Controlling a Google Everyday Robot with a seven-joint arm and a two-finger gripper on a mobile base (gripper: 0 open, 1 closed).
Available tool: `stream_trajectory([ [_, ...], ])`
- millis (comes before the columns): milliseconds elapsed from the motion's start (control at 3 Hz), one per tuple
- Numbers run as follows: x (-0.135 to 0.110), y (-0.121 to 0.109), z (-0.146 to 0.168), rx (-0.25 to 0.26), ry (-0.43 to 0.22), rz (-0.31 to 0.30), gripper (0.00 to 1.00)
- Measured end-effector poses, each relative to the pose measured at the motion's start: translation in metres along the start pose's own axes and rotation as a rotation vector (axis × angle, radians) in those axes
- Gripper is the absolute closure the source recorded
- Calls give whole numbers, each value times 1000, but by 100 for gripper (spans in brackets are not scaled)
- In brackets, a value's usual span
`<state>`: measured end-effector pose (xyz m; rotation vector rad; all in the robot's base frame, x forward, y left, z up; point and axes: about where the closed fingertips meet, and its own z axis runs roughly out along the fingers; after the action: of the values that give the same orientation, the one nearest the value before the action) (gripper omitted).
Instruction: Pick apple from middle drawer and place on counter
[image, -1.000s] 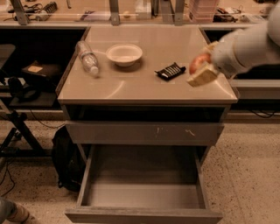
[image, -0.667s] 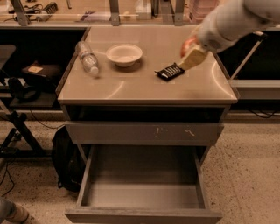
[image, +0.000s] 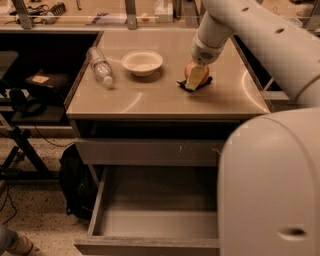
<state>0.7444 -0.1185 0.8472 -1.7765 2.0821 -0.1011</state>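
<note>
Where the beige counter (image: 150, 102) gleams, the end effector (image: 194, 79) clasps the apple (image: 189, 69).

White bowl (image: 142, 62), lying bottle (image: 101, 67), black packet (image: 205, 80) under tool (image: 194, 77)

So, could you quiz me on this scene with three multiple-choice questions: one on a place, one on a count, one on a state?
1. Where is the apple?
A on the floor; B at the gripper, above the counter; C inside the white bowl.
2. How many bottles are on the counter?
A one; B two; C three.
3. The middle drawer is:
A shut; B open and full of bottles; C open, with nothing visible in it.

Answers:
1. B: the apple sits at the gripper, to the right of the bowl.
2. A: a single clear bottle lies on its side.
3. C: the drawer's visible grey floor is bare.
</note>
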Motion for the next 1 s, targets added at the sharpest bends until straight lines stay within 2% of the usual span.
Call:
stream_trajectory([
  [333, -2, 0, 16, -59, -9, 0, 100],
  [667, -2, -1, 13, -59, -9, 0, 100],
  [1000, -2, -1, 13, -59, -9, 0, 81],
])
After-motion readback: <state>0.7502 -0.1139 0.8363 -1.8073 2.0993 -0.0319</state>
